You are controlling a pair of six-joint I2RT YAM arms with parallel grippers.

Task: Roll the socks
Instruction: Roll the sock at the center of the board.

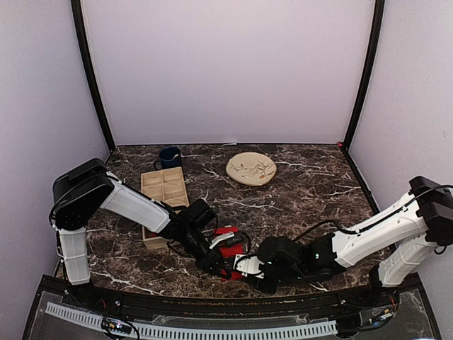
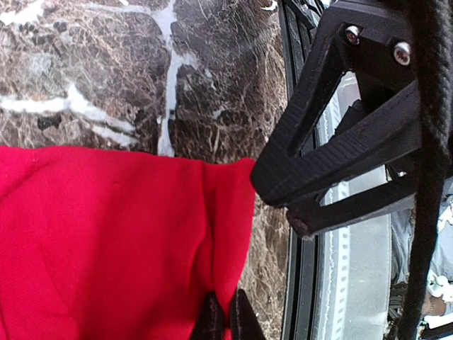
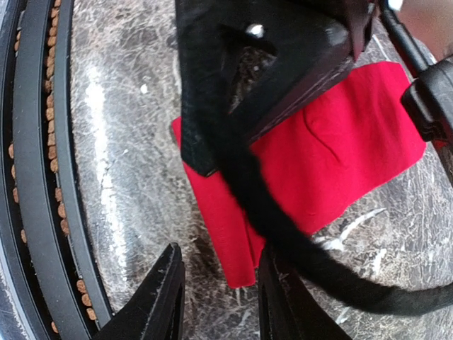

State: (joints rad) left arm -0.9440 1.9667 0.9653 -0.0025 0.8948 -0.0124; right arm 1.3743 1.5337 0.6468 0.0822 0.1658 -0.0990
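The red socks [image 1: 227,234] lie flat on the dark marble table near its front edge, between the two grippers. In the left wrist view the red fabric [image 2: 106,241] fills the lower left, and my left gripper [image 2: 225,315] is shut on a raised fold at the socks' edge. My right gripper [image 3: 219,273] is open, its fingers [image 3: 168,297] straddling the narrow end of the socks [image 3: 333,156] just above the table. In the top view the left gripper [image 1: 214,261] and the right gripper [image 1: 242,268] almost touch. Only one red layer shows; white markings are hidden.
A wooden compartment tray [image 1: 164,188] sits behind the left arm, a dark blue mug [image 1: 170,156] beyond it. A beige patterned plate [image 1: 251,168] lies at the back centre. The table's black front rail [image 2: 301,283] is close beside the socks.
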